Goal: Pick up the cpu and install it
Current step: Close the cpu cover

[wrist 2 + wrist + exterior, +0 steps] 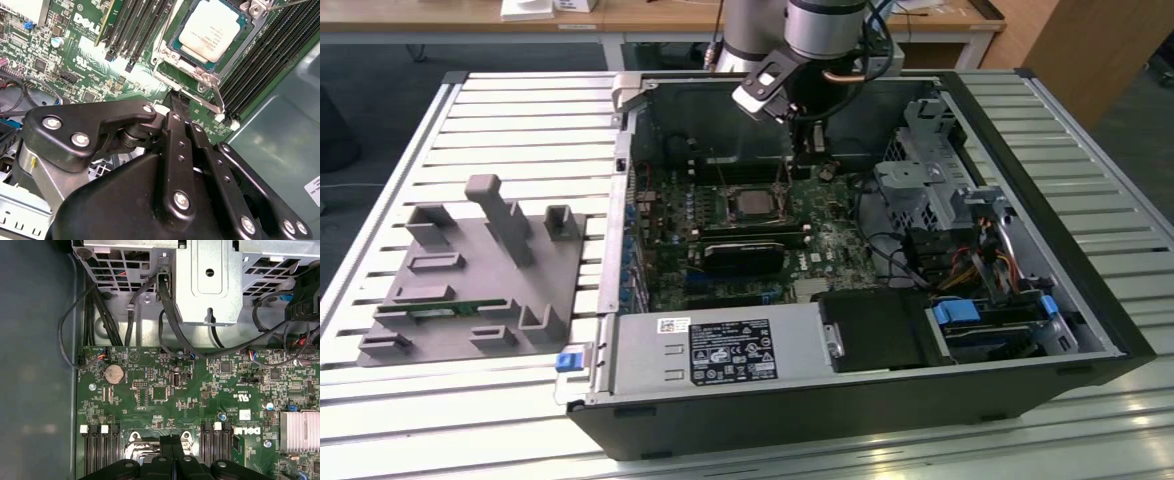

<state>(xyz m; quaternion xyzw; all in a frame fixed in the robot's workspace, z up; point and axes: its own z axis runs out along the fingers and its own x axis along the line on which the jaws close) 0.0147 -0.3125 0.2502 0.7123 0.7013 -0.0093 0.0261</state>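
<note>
Inside the open black metal computer case [1014,330], on the green motherboard [841,250], the cpu [750,205], a small flat square chip with a shiny silver top, sits in its metal-framed socket [239,47]. Exterior view: the black two-finger gripper [795,162] hangs over the board just past the socket, toward the case's far wall. A grey moulded parts fixture [467,270] lies on the slatted metal table [520,110] at the exterior view's left, well apart. Second wrist view, close look: cpu [210,29] lies flat in the socket, long black memory slots [280,45] on both sides, gripper [175,100] tips near the frame, not on the chip. First wrist view: gripper [173,442] fingers pressed together, nothing between them. Also there: round silver coin battery [114,373], finned silver heatsink [299,430], grey perforated drive cage [210,280], black cables [170,315].
</note>
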